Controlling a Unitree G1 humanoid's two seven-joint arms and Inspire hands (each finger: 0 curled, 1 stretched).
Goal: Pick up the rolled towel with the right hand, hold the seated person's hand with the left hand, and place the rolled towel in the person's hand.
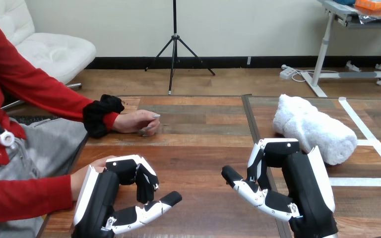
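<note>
A white rolled towel [312, 128] lies on the table at the right, past my right hand. My right hand [297, 186] hovers in front of it, fingers loosely curled and thumb stretched left, with nothing in it. My left hand [111, 198] sits low at the left, fingers bent down, thumb pointing right, also holding nothing. The person's hand [139, 121] rests on the table at the left, fingers curled down, well beyond my left hand. A second hand of the person [87, 173] shows just behind my left hand at the table's edge.
The wooden table [198, 148] has white tape lines [372, 181] marking a rectangle around the towel at the right. The person sits at the left side, with a red-sleeved arm [39, 89] reaching over the table.
</note>
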